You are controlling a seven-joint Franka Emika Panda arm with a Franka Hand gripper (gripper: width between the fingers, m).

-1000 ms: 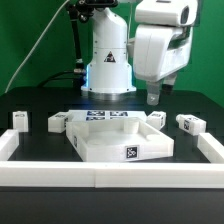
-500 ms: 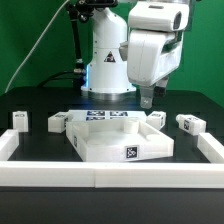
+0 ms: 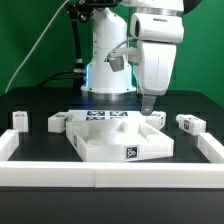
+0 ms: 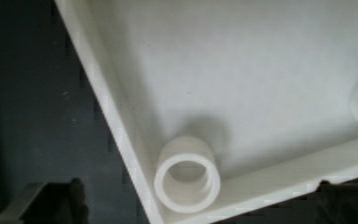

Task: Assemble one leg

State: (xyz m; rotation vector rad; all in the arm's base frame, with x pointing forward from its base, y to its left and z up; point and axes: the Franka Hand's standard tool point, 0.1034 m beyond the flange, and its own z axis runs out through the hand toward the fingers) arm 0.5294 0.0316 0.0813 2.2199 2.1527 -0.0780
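Exterior view only: whole arm (image 3: 150,45) reaching down from 12 o'clock, gripper (image 3: 148,107) hanging just above the white panel (image 3: 105,148) near its 2 o'clock corner.
Wrist view only: close look down into that panel's corner, raised rim (image 4: 105,90) meeting at a rounded socket (image 4: 188,174); no leg in sight here.
Tool: dark fingertips (image 4: 60,200) set wide apart at the frame edge, nothing held between them.
Surface: black table (image 3: 40,105), white border rail (image 3: 100,176) along its 6 o'clock edge.
Room: green backdrop (image 3: 30,40), white robot base (image 3: 108,60) at 12 o'clock, black cables beside it.
Task's thing: first leg (image 3: 188,124) on the table at 3 o'clock of the panel, apart from it; second leg (image 3: 57,122) and third leg (image 3: 19,120) at 9 o'clock.
Look: small chunky white pegs, black-and-white square tags on the faces, tag detail too small to read.
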